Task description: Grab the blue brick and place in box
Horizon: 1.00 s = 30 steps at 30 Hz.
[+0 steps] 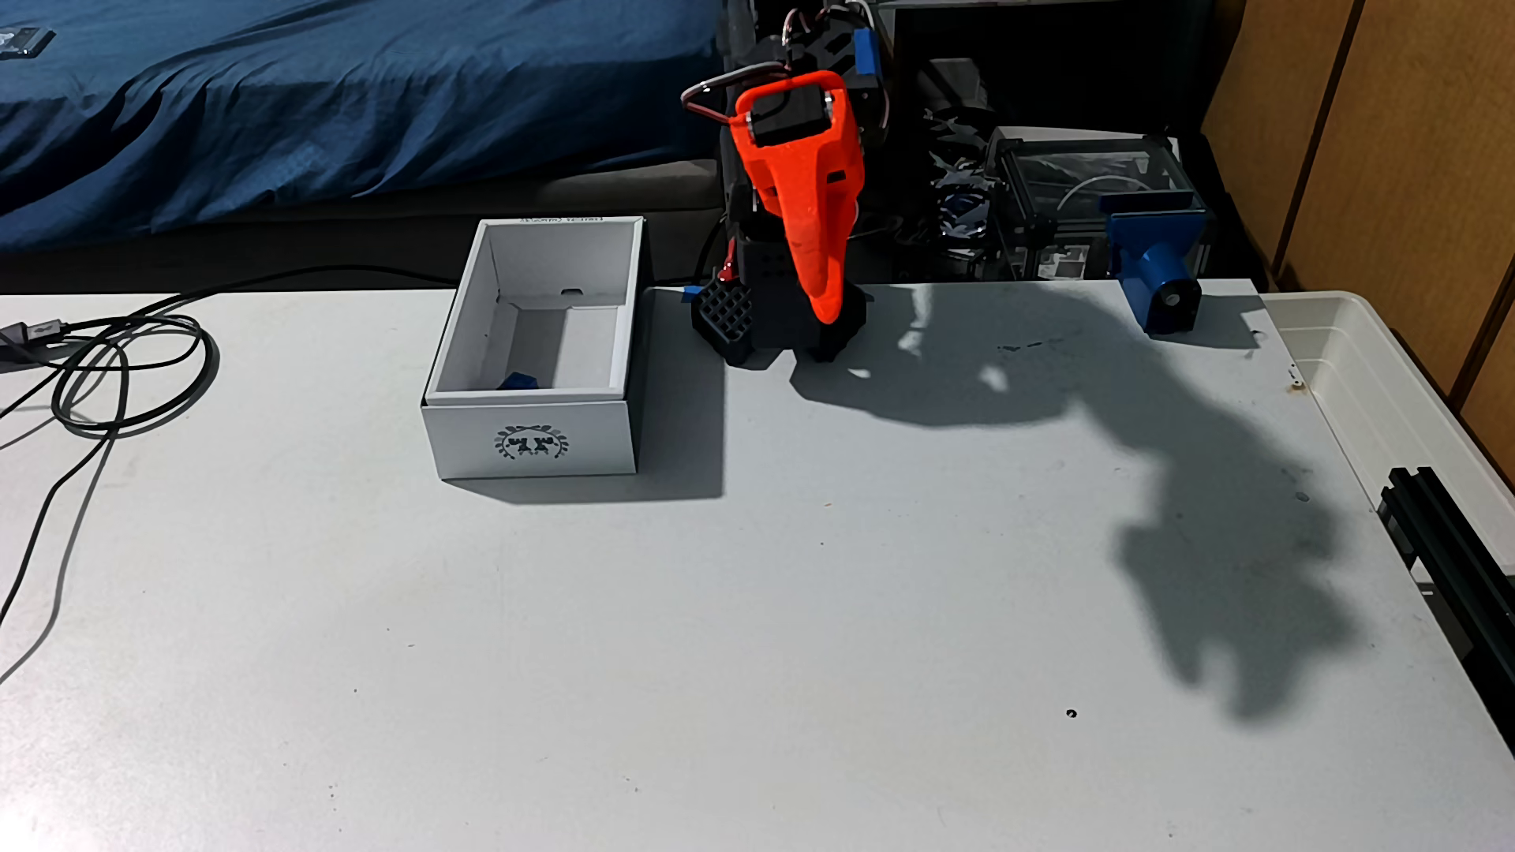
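Across the near stretch of the pale grey table (574, 655) nothing sits but scuffs and the arm's long shadow running out to the right. Further back, left of centre, stands the white rectangular cardboard box (533, 446) with a dark wreath emblem on its near short side, open at the top. Inside it, low against the near wall, a sliver of the small bright-blue plastic brick (518, 380) shows, so the placing looks done; judging by this, little is left beyond the arm coming to rest.

Just right of the box, at the table's back edge, the black arm base carries the orange two-finger gripper (826, 315), raised well above the table with its tip pointing away from the base. Its fingers appear pressed together and hold nothing.

To the left a loop of black cable (131, 369) trails over the surface. Toward the right rear a blue printed cylindrical mount (1156, 262) stands at the table's edge, and a translucent white plastic tub (1377, 369) adjoins the right side. Beyond the table lie a dark blue bedcover (328, 98) and a wooden wall panel (1394, 123).
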### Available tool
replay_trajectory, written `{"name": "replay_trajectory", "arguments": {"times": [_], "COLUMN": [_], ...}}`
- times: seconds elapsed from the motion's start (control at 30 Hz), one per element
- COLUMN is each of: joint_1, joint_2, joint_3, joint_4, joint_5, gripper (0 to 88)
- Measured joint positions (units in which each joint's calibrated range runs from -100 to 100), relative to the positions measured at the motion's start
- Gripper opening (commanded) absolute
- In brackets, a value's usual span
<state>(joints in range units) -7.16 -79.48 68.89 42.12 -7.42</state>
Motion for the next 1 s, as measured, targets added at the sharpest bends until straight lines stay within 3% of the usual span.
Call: {"name": "replay_trajectory", "arguments": {"times": [0.1, 0.33, 1.0], "joint_1": [0.00, 0.00, 1.25], "joint_2": [-4.14, -10.05, -19.85], "joint_3": [3.31, 13.41, 26.02], "joint_4": [0.00, 0.00, 7.38], "joint_5": [2.79, 4.32, 4.74], "gripper": [10.7, 10.8, 10.8]}}
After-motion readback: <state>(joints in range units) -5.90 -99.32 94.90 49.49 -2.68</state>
